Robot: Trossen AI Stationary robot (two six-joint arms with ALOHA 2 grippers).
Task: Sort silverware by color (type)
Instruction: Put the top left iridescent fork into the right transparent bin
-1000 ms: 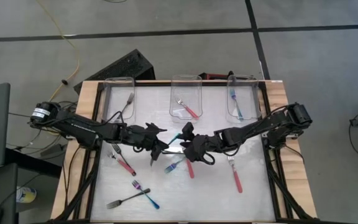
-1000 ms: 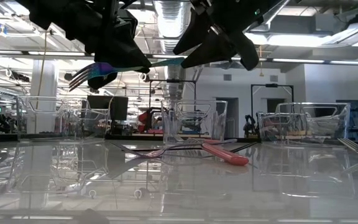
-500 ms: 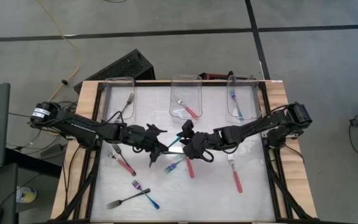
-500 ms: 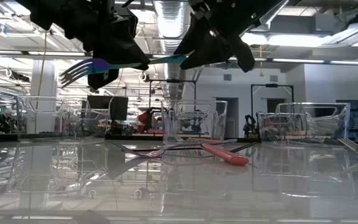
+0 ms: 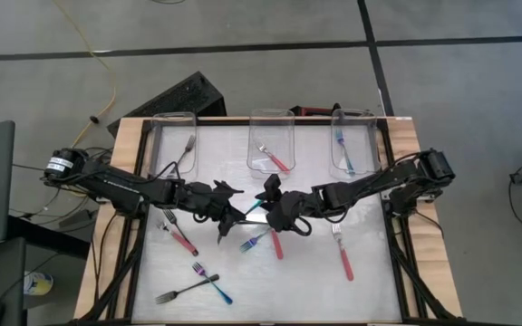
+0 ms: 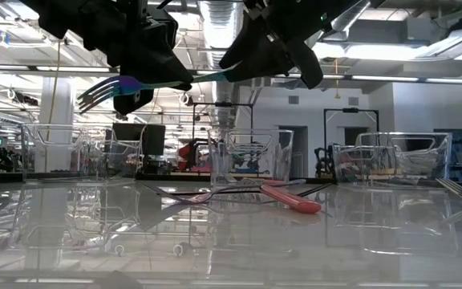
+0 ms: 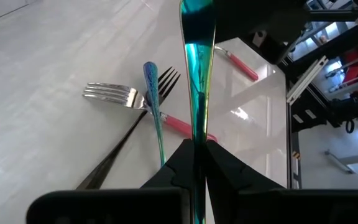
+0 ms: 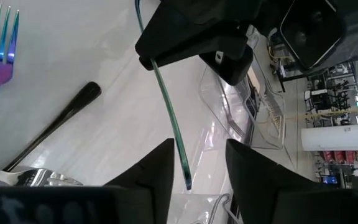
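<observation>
The silverware lies spread over the desk (image 5: 370, 290) and in three clear bins (image 5: 270, 122) along its far edge; largest are the two dark arms meeting above the middle; the left tool (image 5: 234, 214) is clamped tight on a teal-handled fork (image 7: 197, 118) held up off the desk, tines pointing away from the other arm; the right tool (image 5: 268, 193) hangs with its fingers (image 8: 151, 174) parted on either side of that fork's free handle end; below lie a pink-handled fork (image 5: 344, 256), an iridescent blue fork (image 7: 156, 118) crossing a dark grey fork (image 7: 129, 140).
</observation>
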